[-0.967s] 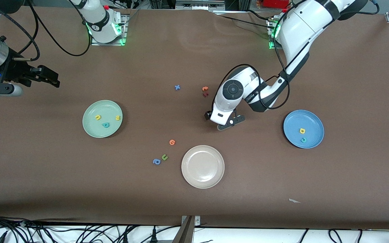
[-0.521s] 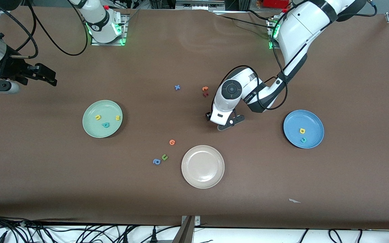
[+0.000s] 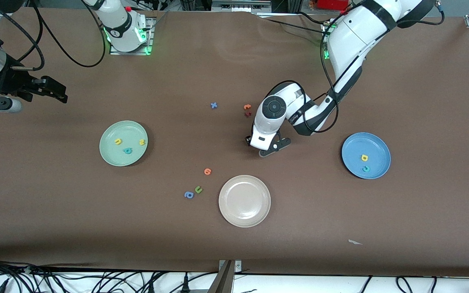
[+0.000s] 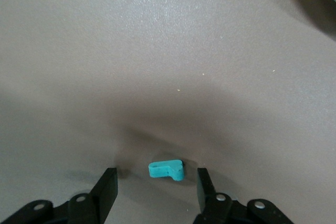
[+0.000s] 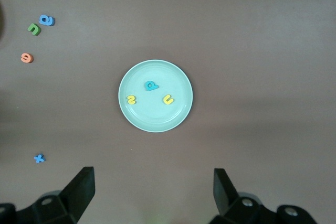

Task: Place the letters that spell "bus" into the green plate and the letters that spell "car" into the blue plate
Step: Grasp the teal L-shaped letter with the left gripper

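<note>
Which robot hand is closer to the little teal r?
Left. The left gripper is down at the teal r, one finger on each side. The right gripper waits over the table's edge, past the green plate.

No legible text or labels.

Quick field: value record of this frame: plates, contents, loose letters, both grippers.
green plate: teal b, yellow u, yellow s
blue plate: yellow a, teal c
teal r: on table, between the left gripper's fingers, not gripped yet
left gripper: down at table, open around r
right gripper: open, waiting high over the right arm's end
cream plate: no letters
loose letters: blue x, two orange letters, dark red letter, green u, blue a
</note>
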Controlling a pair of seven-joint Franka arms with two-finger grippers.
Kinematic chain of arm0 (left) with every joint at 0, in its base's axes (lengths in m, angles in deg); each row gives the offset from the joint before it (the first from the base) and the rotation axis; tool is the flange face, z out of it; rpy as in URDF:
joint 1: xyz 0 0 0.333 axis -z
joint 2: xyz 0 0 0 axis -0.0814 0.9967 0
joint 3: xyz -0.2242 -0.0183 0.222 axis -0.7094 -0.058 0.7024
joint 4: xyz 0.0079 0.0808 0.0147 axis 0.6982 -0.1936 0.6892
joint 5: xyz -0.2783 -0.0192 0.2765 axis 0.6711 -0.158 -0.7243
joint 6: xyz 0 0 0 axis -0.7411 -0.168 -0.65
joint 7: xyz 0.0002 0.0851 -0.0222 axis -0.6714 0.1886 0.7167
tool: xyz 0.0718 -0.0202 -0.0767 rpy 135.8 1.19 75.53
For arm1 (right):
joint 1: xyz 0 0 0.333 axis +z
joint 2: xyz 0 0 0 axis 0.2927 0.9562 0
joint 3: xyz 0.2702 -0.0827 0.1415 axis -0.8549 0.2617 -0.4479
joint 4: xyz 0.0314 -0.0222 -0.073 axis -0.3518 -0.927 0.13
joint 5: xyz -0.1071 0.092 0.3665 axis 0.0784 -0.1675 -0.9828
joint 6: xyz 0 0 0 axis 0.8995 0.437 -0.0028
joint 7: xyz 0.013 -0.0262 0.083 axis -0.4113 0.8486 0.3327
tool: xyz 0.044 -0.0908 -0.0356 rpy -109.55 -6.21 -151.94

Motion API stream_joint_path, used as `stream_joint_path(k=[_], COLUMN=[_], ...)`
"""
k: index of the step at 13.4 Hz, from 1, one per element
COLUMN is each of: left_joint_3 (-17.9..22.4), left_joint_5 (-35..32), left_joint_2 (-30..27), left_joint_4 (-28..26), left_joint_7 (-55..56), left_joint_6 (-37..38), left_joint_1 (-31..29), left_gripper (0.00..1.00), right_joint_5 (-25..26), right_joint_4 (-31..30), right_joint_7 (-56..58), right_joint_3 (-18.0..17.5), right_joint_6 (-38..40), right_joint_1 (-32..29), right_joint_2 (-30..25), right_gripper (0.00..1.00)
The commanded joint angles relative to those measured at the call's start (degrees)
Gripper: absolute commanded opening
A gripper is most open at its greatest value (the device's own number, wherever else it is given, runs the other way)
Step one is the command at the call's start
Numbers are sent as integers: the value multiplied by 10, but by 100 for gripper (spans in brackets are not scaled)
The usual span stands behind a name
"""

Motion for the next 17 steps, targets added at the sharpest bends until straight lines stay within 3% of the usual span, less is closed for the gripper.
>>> stream_joint_path(k=[1, 10, 17], left_joint_3=[7, 8, 8], left_joint_5=[-21, -20, -20], left_joint_2=[6, 18, 19], left_joint_4=[11, 23, 24], left_joint_7=[16, 19, 18], left_joint_6=[-5, -6, -6], left_joint_1=[3, 4, 4], left_gripper=[58, 41, 34], right_joint_5=[2, 2, 2], right_joint_4=[9, 9, 9], right_joint_7=[0, 1, -1], right_joint_3=[-29, -39, -38], right_joint_6=[10, 10, 16], right_joint_1=[-30, -36, -36], right_joint_2=[5, 3, 5], right_gripper=[100, 100, 100])
